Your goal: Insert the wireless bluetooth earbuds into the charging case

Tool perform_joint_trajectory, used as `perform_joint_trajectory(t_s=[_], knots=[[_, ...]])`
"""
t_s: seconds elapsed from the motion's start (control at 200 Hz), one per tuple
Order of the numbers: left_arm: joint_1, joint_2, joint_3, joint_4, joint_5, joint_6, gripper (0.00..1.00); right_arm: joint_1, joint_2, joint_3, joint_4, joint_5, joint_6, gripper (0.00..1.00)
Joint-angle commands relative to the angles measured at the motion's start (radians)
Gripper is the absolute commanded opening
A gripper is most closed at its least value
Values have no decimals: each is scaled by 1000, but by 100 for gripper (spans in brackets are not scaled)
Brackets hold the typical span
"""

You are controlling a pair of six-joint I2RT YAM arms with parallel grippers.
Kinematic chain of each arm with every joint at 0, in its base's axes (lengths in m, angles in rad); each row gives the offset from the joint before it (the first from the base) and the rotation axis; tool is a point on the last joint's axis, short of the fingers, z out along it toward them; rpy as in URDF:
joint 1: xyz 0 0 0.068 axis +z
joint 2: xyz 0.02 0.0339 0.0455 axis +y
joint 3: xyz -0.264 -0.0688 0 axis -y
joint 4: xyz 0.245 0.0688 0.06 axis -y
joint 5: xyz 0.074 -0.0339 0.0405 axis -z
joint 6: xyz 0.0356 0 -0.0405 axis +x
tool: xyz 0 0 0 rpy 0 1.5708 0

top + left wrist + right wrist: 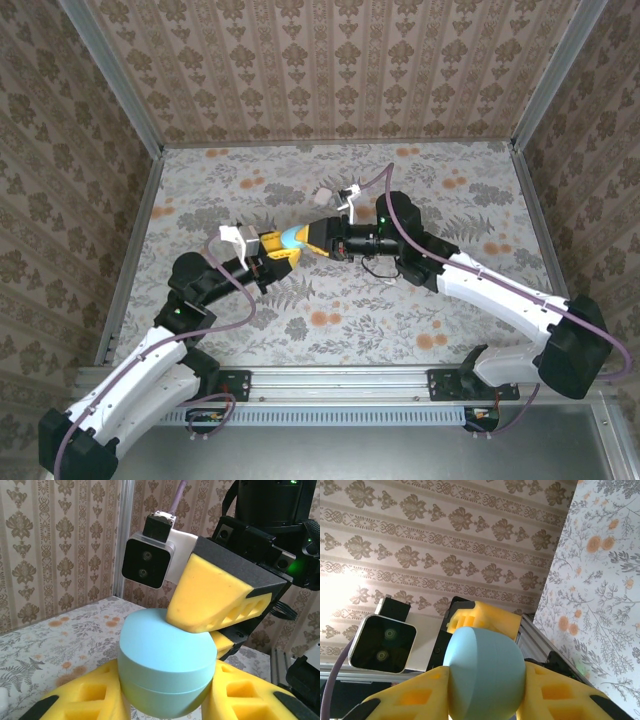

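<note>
The teal charging case (291,238) is held clear of the bench (470,200), about mid-bench between the two arms. The left jaws are closed on its lower half, a yellow pad (107,677) on each side. The right jaws grip its upper half from the opposite side, with one pad (215,600) pressed on the lid. The lid is shut. A small pale item (327,192) lies on the bench just beyond, too small to identify.

No legible text, label, brand or number on any surface. Pale blue rounded plastic case (165,670): plain shell, unmarked. Floral-printed desk (400,320) and damask wallpaper (330,70): ornament only, no lettering.
</note>
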Motion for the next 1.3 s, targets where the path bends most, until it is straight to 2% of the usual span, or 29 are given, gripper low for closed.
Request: perform_joint_trajectory(t_s=[0.0, 0.13, 0.27, 0.33, 0.455, 0.58, 0.755, 0.955, 1.115, 1.295], knots=[[-9, -5, 14, -41, 8, 11, 35, 11, 26, 0, 65, -13, 13, 27], [-9, -26, 34, -142, -27, 59, 48, 12, 38, 7, 82, 34, 28, 24], [-7, -70, 56, -280, -121, 123, 66, 13, 68, 28, 70, 108, 30, 24], [-8, -96, 76, -381, -183, 184, 71, 12, 83, 33, 50, 162, 28, 24], [-1, -148, 119, -583, -401, 249, 81, 11, 176, 63, 52, 249, 25, 24], [35, -169, 147, -714, -490, 239, 85, 13, 333, 169, 90, 249, 27, 24], [157, -133, 160, -809, -468, 131, 86, 4, 578, 349, 158, 256, 70, 23], [375, -34, 176, -835, -238, 5, 84, -12, 855, 561, 146, 316, 89, 24], [480, -16, 172, -857, -198, -18, 84, -32, 1028, 684, 173, 378, 127, 24], [561, -49, 145, -877, -166, 9, 84, -57, 1151, 835, 42, 419, 79, 27]])
